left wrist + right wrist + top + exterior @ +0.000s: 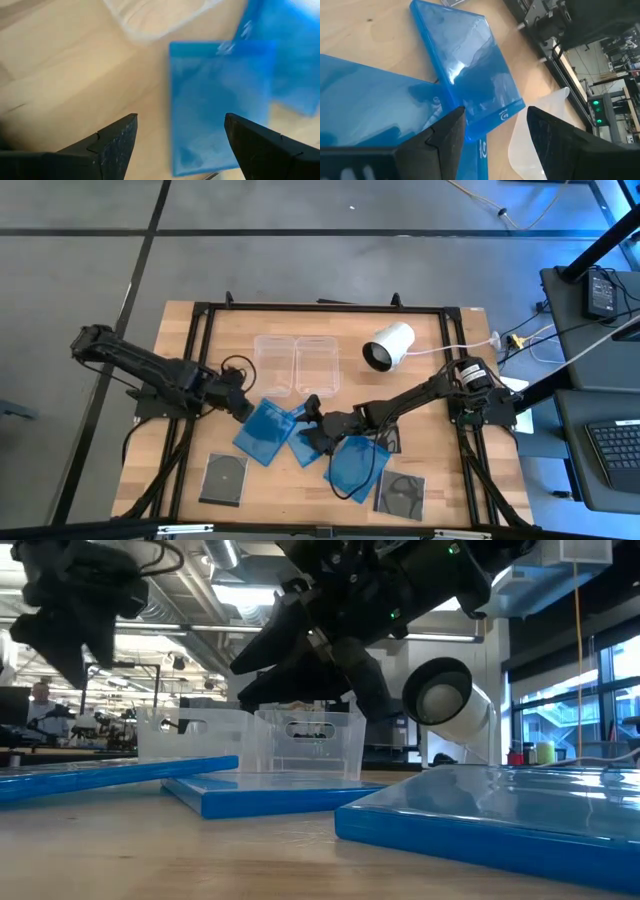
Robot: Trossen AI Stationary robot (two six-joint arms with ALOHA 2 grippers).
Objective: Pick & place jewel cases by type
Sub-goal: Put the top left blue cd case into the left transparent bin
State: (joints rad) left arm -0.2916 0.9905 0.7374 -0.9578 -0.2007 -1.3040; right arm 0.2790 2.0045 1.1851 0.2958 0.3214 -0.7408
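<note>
High view: no cases (264, 430) are seen sorted yet, all lying loose on the bench (420, 350), with both grippers (243, 406) spread and empty.

Middle blue jewel case (306, 442) partly hidden under right gripper (311, 420); left wrist view blurred, clear tub (150, 17) cut off by edge; dark cases' (223, 478) discs too small to tell.

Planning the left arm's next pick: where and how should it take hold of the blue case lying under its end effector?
Grip the leftmost blue jewel case by two opposite thin edges, coming straight down from above. It lies flat on the table, so only its edges give purchase. The left end effector is open above it; probably favour the corner away from the neighbouring blue case, which it seems to touch.
</note>
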